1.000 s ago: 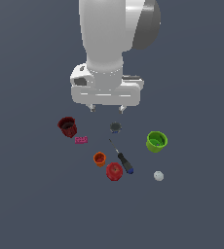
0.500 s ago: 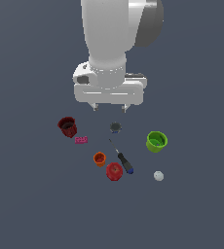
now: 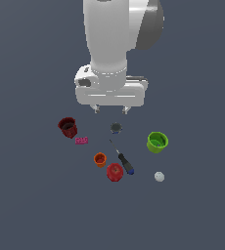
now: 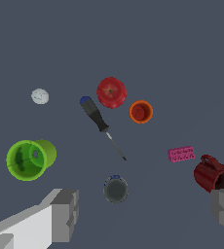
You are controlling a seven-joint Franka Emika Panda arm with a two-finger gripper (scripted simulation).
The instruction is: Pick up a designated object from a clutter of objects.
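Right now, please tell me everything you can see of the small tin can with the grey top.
The tin can is short, squat and round. Its top looks like dull grey metal, and a sliver of blue label shows at the rim. It stands upright on the dark floor, touching nothing. The screwdriver points its tip toward the can but stops short. The open gripper hangs above it, one finger on either side in the wrist view.

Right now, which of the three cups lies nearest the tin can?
The small orange cup, sitting just past the screwdriver tip from the grey-topped tin can. The dark red cup and the green cup sit farther out, on opposite sides.
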